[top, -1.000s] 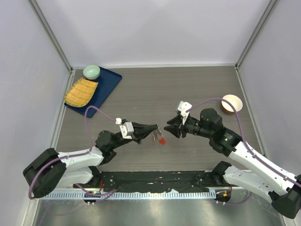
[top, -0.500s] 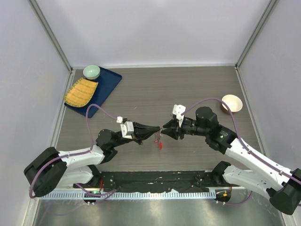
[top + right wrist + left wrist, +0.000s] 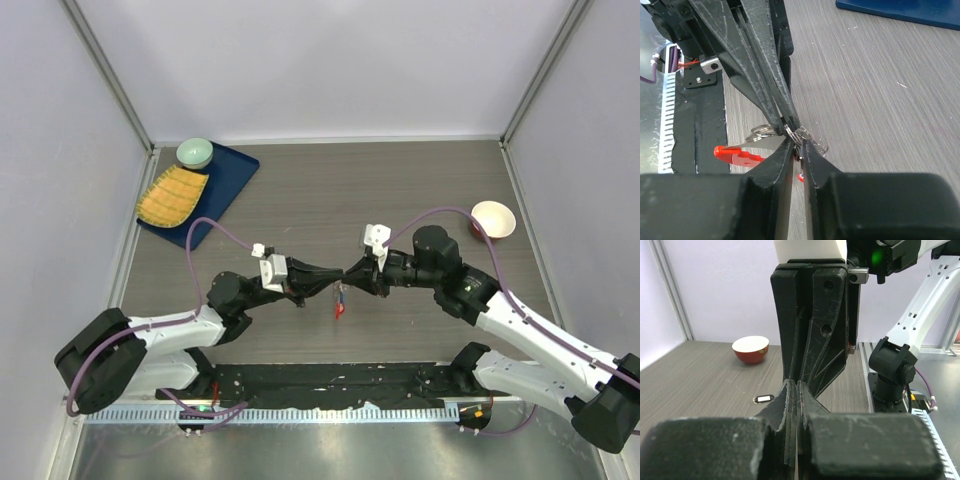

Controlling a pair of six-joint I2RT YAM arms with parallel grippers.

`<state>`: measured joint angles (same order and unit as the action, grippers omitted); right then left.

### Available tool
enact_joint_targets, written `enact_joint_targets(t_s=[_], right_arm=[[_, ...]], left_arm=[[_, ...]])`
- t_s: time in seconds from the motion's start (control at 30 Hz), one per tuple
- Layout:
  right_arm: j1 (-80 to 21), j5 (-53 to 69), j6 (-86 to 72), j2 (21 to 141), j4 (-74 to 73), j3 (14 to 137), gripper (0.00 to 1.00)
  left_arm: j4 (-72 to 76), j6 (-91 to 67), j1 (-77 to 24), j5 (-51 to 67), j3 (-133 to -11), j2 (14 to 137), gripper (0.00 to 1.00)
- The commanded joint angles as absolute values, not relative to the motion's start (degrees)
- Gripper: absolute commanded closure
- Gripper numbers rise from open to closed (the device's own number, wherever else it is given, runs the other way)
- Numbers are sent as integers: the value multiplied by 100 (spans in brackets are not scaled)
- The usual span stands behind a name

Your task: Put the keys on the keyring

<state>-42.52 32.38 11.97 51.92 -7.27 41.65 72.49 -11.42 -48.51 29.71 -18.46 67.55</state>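
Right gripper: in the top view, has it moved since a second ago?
Yes. The right gripper has moved left, away from the bowl, toward the left gripper.

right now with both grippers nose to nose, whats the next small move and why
Probably close the right gripper fully on the keyring. The left gripper is shut on that keyring, the red key hangs beside it, and the right jaws flank one of its loops but look slightly apart.
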Motion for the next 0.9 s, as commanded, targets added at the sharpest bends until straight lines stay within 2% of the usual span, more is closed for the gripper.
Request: enact_joint_targets(t_s=[0.0, 0.07, 0.13, 0.17, 0.3, 0.4, 0.43, 0.53, 0.73, 0.87], right_arm=[[-4263, 3419, 1301, 5194, -422, 4456, 86], [-4263, 3445, 1318, 5186, -431, 4482, 96], [-4263, 3445, 1353, 5168, -483, 4526, 99], [-4263, 3437, 1423, 5168, -605, 4596, 99], [-4263, 3288, 1774, 5220, -1290, 4930, 99], [-4254, 3156, 2125, 5335, -2125, 5351, 99], [-4263, 3103, 2205, 5431, -2344, 5466, 99], [-4271, 2954, 2522, 5633, -3118, 5888, 99], [-4280, 2619, 2821, 5774, -3726, 6275, 99], [-4289, 2742, 2874, 5809, -3779, 6275, 99]], left_arm=[[8560, -1257, -4869, 3059, -2030, 6811, 100], [8569, -1292, -4869, 3059, -2039, 6838, 100], [8569, -1309, -4869, 3024, -1995, 6855, 100], [8569, -1318, -4869, 2936, -1969, 6838, 98], [8176, -1283, -4860, 2498, -1802, 6602, 81], [6430, -1029, -4869, 2348, -2047, 6094, 74], [5311, -933, -4860, 2294, -2204, 5986, 73], [3890, -528, -4860, 2215, -2645, 5775, 70], [3410, -404, -4860, 2259, -2856, 5818, 68], [3340, -352, -4869, 2346, -2962, 5897, 62]])
